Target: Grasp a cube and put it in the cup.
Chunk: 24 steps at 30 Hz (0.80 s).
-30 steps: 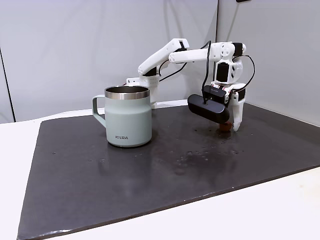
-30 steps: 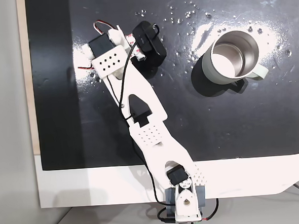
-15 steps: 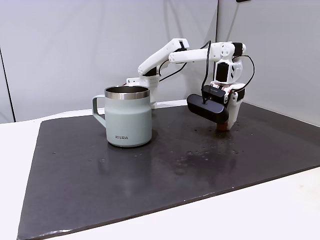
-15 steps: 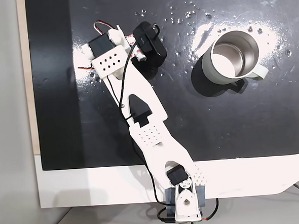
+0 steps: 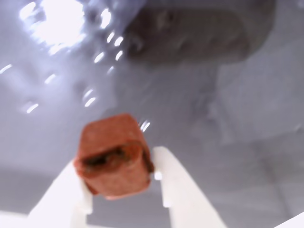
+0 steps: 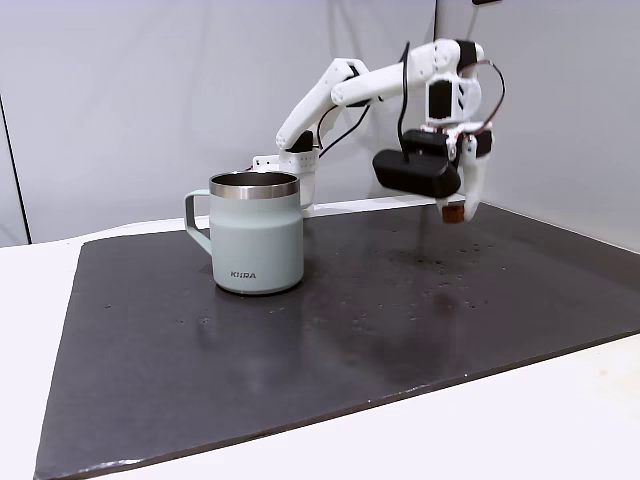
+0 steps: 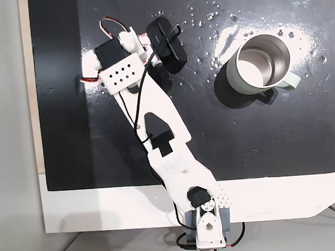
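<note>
The small rust-red cube (image 5: 114, 154) sits pinched between my two white fingers (image 5: 173, 185) in the wrist view. In a fixed view my gripper (image 6: 458, 212) hangs above the dark mat with the cube (image 6: 453, 212) at its tip, lifted clear of the surface. The pale sage-green mug (image 6: 256, 232) with a steel rim stands upright to the left of the gripper, well apart from it. From above, the mug (image 7: 259, 64) stands at the upper right, its inside bare, and the arm's wrist (image 7: 122, 74) is at the upper left, covering the cube.
A dark mat (image 6: 350, 330) covers the white table (image 6: 30, 330). The arm's base (image 7: 205, 228) is clamped at the table's near edge in a fixed view. A black camera body (image 6: 415, 175) rides beside the gripper. Small shiny specks dot the mat near the mug.
The gripper closed on the cube and rose off the mat with it. The arm's wrist lifted higher; the mug stayed put.
</note>
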### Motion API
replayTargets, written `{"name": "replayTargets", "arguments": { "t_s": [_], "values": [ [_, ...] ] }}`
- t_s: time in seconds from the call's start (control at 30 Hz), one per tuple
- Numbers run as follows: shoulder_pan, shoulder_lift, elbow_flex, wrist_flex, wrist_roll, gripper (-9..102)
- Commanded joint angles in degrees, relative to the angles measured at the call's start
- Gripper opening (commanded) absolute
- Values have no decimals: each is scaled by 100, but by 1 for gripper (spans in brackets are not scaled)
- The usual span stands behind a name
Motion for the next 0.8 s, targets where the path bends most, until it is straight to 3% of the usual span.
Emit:
{"name": "replayTargets", "arguments": {
  "t_s": [0.0, 0.3, 0.6, 0.77],
  "values": [
    [44, 1318, 360, -211, 123, 4],
    [519, 3164, 1160, -308, 334, 4],
    [765, 3472, 1283, -281, 439, 3],
    [1406, 3498, 1063, -369, 650, 2]
  ]
}}
